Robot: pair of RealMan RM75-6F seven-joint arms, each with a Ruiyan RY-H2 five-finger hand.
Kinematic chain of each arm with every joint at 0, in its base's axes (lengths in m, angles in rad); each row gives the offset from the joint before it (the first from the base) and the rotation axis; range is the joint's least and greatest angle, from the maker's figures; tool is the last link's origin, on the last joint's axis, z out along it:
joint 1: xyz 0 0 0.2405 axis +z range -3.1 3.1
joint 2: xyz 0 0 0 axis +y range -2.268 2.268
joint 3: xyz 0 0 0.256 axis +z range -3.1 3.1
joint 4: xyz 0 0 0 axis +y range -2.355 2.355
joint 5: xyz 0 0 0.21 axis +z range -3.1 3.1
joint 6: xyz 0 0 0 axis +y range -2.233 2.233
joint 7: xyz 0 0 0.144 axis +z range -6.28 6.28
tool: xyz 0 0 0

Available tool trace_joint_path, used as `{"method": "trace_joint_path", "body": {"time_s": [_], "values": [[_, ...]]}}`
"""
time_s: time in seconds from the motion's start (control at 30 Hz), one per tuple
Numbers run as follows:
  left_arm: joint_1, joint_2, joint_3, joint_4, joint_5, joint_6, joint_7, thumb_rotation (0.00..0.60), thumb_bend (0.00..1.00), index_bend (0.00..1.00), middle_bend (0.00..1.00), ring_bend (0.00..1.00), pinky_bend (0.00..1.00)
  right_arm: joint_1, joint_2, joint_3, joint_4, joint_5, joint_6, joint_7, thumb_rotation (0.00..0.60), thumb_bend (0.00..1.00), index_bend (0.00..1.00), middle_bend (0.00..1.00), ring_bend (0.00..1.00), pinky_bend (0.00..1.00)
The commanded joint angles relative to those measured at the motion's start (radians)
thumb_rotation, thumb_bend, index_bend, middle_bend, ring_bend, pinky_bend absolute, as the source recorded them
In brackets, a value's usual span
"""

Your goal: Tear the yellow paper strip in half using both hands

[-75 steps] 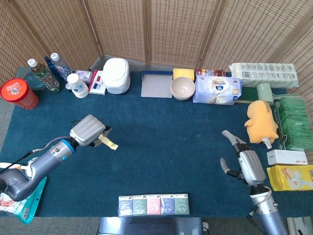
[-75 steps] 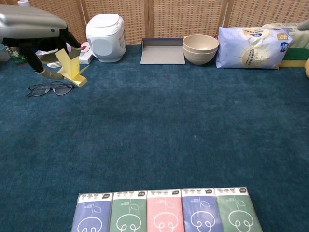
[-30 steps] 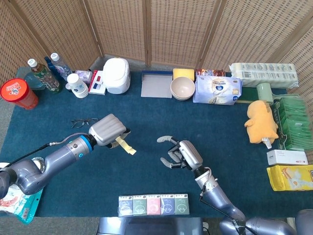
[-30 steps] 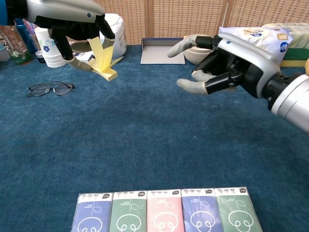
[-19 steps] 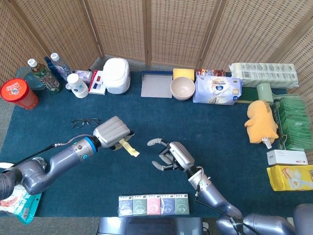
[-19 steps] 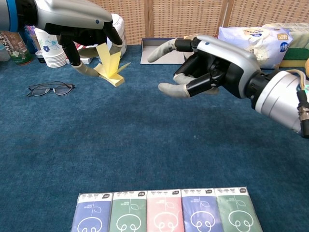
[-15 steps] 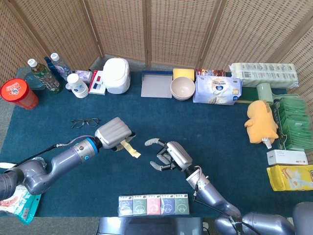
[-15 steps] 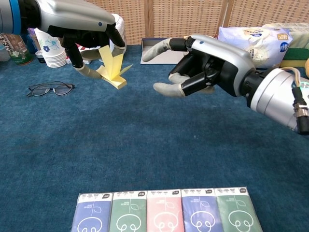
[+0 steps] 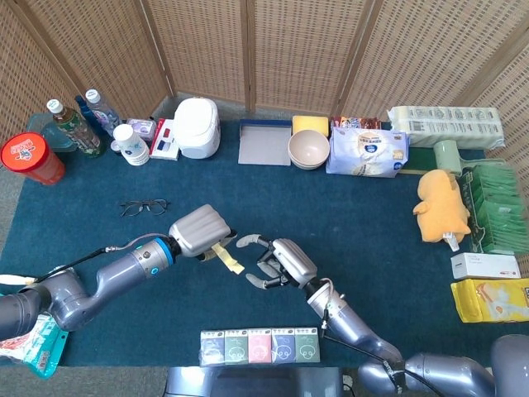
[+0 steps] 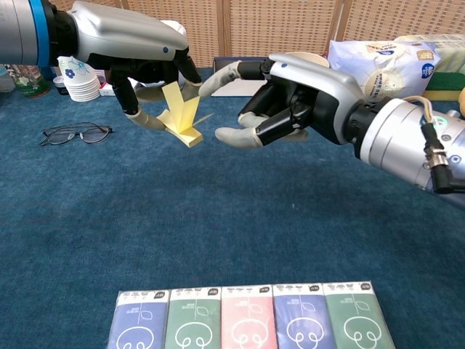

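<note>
Blue carpeted table, with a row of coloured packets at the near edge and a pair of glasses lying to the left. Above the middle, two hands facing each other, very close. Left hand closed around the yellow paper strip, pinching its lower part so that the crumpled free end fans upward and points toward the other hand. Right hand holding nothing, fingers spread apart, fingertips just beside the strip, seemingly not yet touching. Probably the approach step: second grip not taken. Next, likely needed: closing thumb and finger on the free end, near the left pinch, then pulling apart in opposite directions.
</note>
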Motion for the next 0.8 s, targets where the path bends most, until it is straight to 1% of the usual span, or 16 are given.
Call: {"method": "trace_joint_path", "body": {"time_s": [0.03,0.47,0.8], "values": [[-0.002,-0.007,0.0,0.006,-0.003,0.003,0.002,0.6,0.35,0.65,0.81,0.89,0.97,0.007,0.0,0.003,-0.005,0.003,-0.005,-0.003,0.6,0.33,0.28,0.98,1.0,1.0],[-0.011,-0.029,-0.001,0.028,-0.02,0.005,-0.006,0.6,0.35,0.65,0.81,0.89,0.97,0.027,-0.012,-0.002,-0.007,0.012,-0.015,-0.016,0.6,0.33,0.31,0.98,1.0,1.0],[-0.017,-0.04,0.014,0.045,-0.005,-0.005,-0.016,0.6,0.35,0.65,0.81,0.89,0.97,0.033,-0.013,-0.003,0.009,0.03,-0.026,-0.014,0.6,0.33,0.28,0.98,1.0,1.0]]}}
